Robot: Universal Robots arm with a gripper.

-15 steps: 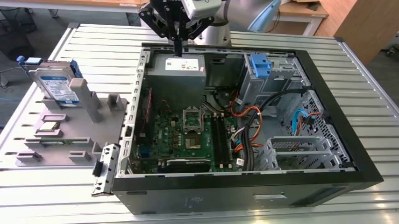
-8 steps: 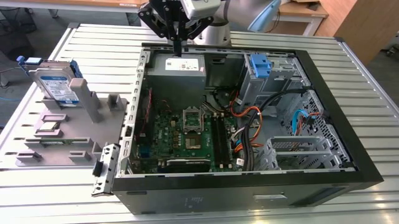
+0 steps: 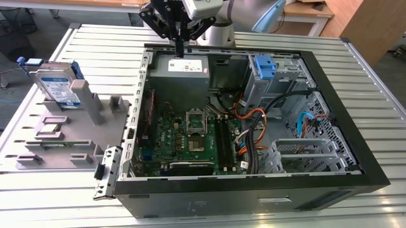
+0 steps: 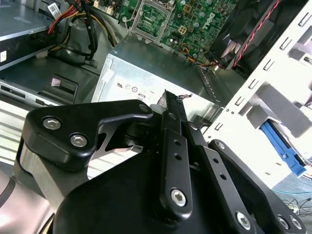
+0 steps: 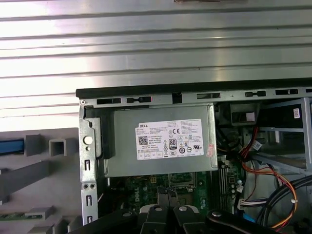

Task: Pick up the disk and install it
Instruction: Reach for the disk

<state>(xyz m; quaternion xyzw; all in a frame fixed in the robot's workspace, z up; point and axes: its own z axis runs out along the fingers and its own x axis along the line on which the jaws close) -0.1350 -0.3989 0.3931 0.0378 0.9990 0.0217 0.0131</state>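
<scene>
Over the grey PSU (image 3: 180, 71) inside the open PC case (image 3: 374, 171), gripper (image 3: 180, 53) hangs, fingers (image 4: 171, 126) seemingly closed on nothing. Disk (image 3: 56, 88) stands on edge in grey holder (image 3: 63, 142) on slatted surface (image 3: 95, 40), at exterior view's left, well apart from gripper.

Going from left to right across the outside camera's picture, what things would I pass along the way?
The disk, standing upright → the grey power supply box → the blue bracket → the blue cable.
</scene>
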